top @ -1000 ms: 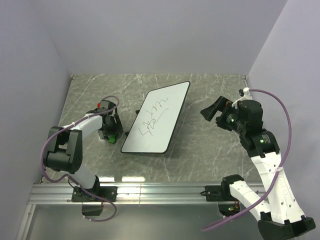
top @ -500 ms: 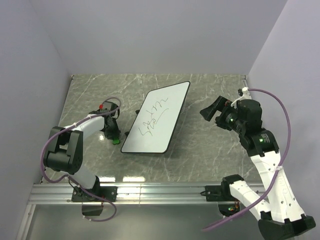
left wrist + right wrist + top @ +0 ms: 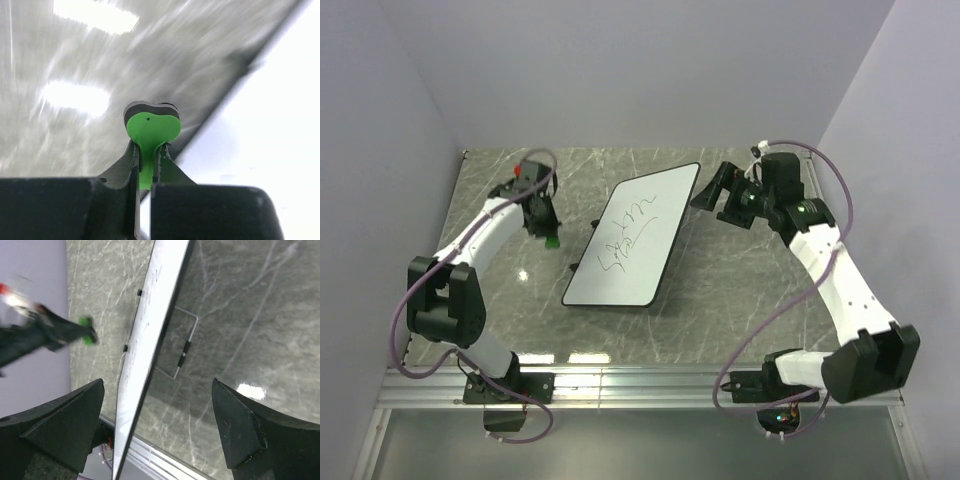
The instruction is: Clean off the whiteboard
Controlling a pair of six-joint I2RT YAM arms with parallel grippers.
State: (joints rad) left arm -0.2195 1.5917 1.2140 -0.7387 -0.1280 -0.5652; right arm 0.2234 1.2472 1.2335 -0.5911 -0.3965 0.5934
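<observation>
From above, we see the board [image 3: 635, 238] lying mid-table [image 3: 740, 285], long side running from near left to far right, with black scribbles down its white face. The left claw [image 3: 549, 234] is off the board's left edge, apart from it, pinched tight on a small green eraser [image 3: 553, 242]. The right claw [image 3: 710, 192] is just beside the board's far right corner, its fingers spread wide with nothing between them. We cannot tell from here whether it touches the frame.

From the left wrist, we see the two fingers closed on the eraser [image 3: 150, 131], which sticks out past their tips, a green face toward us and a dark layer along its far edge. Grey marbled table [image 3: 75, 75] fills the left, blurred. The board [image 3: 265, 135] takes the right side, its dark edge running diagonally just beyond the eraser. We cannot tell whether the eraser touches the table.

From the right wrist, we see both black fingers [image 3: 65, 425] far apart at the bottom, empty. Between them the board [image 3: 147, 340] runs edge-on, raised off the table on a wire stand [image 3: 182, 356] that shows under it. Beyond its far side, the eraser [image 3: 89, 336] shows at the tip of the blurred left claw, clear of the board.
</observation>
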